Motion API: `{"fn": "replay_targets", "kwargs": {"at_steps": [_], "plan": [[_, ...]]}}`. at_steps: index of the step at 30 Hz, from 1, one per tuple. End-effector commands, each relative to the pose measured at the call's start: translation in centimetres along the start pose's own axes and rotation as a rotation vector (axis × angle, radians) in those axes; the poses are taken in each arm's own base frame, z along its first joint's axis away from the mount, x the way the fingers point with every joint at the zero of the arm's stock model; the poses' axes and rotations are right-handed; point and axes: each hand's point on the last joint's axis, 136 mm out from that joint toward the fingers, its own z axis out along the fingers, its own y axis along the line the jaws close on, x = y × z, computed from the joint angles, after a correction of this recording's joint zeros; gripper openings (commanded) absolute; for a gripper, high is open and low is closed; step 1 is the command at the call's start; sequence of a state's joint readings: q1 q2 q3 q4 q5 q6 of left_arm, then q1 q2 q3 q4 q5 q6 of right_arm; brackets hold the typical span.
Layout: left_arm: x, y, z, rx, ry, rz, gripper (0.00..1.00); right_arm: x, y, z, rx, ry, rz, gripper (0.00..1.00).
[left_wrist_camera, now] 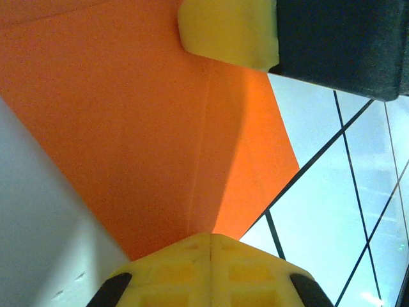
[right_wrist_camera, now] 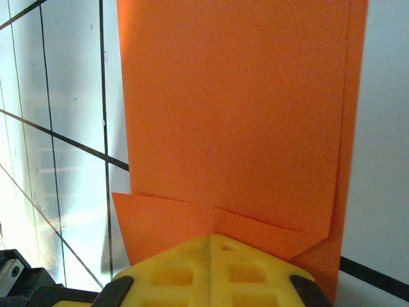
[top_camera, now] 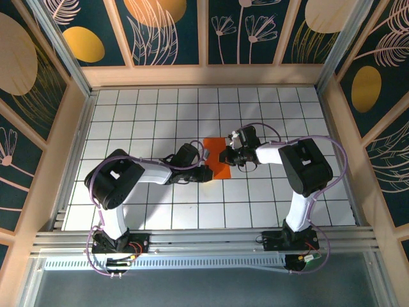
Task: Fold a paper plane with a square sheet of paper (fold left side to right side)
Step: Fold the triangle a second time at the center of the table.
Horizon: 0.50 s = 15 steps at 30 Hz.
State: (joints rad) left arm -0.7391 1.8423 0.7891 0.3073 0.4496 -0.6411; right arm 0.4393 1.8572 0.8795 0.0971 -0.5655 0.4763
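1. Sheet of paper (top_camera: 215, 148): plain bright orange, lying flat near the middle of the desk (top_camera: 147, 115), between the two pincers. From above it reads as a narrow rectangle about one tile wide, long side running away from the arm bases.
2. Same sheet, right wrist view (right_wrist_camera: 236, 109): an upper layer lies over a lower one. The lower layer's edge shows as a thin strip down the right side. Small angled flaps and creases cross the sheet just ahead of the fingers.
3. Same sheet, left wrist view (left_wrist_camera: 140, 128): one straight crease runs up the sheet from the fingers. A pointed corner lies on the white tiles to the right.
4. Left pincer (top_camera: 204, 173): at the sheet's near left edge. In its wrist view (left_wrist_camera: 211, 256) the yellow fingers are closed finger against finger with only a seam between them, tips over the orange surface. Whether they press on the paper cannot be told.
5. Right pincer (top_camera: 227, 155): at the sheet's right edge. In its wrist view (right_wrist_camera: 211, 256) it is closed the same way, tips over the flapped end. One of its yellow pads (left_wrist_camera: 223, 32) appears opposite the left pincer.
6. Desk: white square tiles, dark grid lines.
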Motion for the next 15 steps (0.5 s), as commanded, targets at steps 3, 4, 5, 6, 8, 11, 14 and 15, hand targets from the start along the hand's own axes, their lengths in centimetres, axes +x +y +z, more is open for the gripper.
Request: {"fn": "replay_targets", "kwargs": {"at_steps": [3, 4, 5, 6, 8, 11, 14, 15], "plan": [[4.03, 1.29, -0.15, -0.032, 0.119, -0.028, 0.01, 2.16, -4.52, 0.45, 0.16, 0.061, 0.066, 0.0], [4.16, 1.36, -0.17, -0.036, 0.121, -0.029, 0.02, 2.14, -4.47, 0.47, 0.158, 0.062, 0.066, 0.0], [4.2, 1.38, -0.25, -0.038, 0.12, -0.028, 0.02, 2.14, -4.47, 0.45, 0.158, 0.062, 0.065, 0.0], [4.31, 1.45, -0.28, -0.041, 0.121, -0.029, 0.02, 2.11, -4.46, 0.46, 0.158, 0.062, 0.064, 0.0], [4.39, 1.55, -0.46, -0.048, 0.118, -0.03, 0.02, 2.12, -4.47, 0.47, 0.159, 0.063, 0.064, 0.0], [4.46, 1.7, -0.71, -0.057, 0.11, -0.033, 0.01, 2.08, -4.35, 0.44, 0.155, 0.062, 0.063, 0.0], [4.38, 1.83, -0.98, -0.066, 0.095, -0.038, 0.01, 2.03, -4.23, 0.4, 0.15, 0.061, 0.062, 0.0], [4.31, 1.82, -1.09, -0.067, 0.089, -0.039, 0.01, 1.94, -4.08, 0.36, 0.146, 0.059, 0.059, 0.0]]}}
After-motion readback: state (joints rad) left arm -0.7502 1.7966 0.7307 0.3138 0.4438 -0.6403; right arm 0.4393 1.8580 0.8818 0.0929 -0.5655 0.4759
